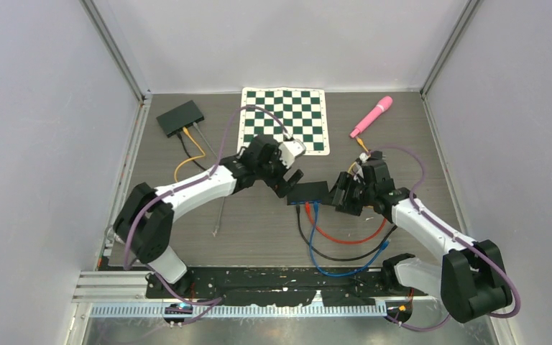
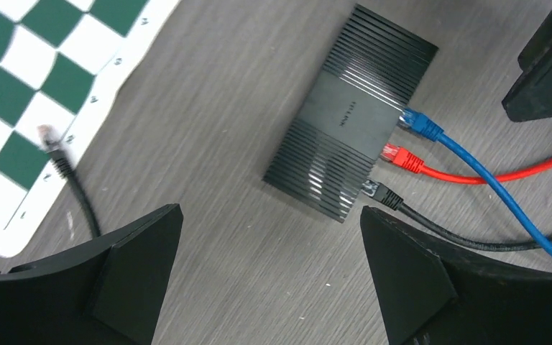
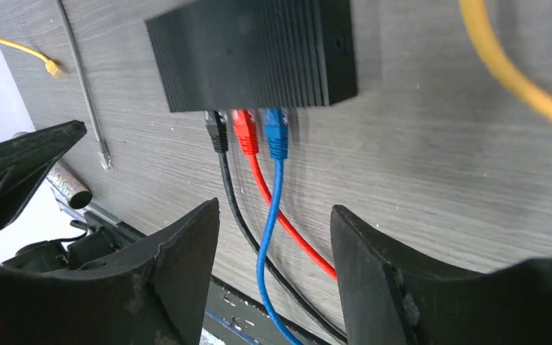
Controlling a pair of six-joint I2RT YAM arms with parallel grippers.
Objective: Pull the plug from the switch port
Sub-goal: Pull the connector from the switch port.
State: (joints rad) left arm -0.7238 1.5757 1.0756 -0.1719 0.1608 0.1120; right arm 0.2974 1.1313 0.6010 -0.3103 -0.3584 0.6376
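Note:
A black ribbed switch (image 1: 309, 192) lies mid-table between both arms. Three plugs sit in its near side: black (image 3: 217, 133), red (image 3: 245, 133) and blue (image 3: 276, 135); in the left wrist view the same switch (image 2: 352, 108) shows blue (image 2: 420, 126), red (image 2: 401, 157) and black (image 2: 382, 194). My left gripper (image 2: 269, 215) hovers wide open just left of the switch, holding nothing. My right gripper (image 3: 273, 212) is open on the switch's right side, above the three cables, which run under the gap without being pinched.
A second switch (image 1: 180, 117) with yellow and grey cables sits back left. A chessboard mat (image 1: 284, 118) lies at the back with a loose black plug (image 2: 54, 154) on its edge. A pink tool (image 1: 371, 116) lies back right. A yellow cable (image 3: 503, 68) runs near the right gripper.

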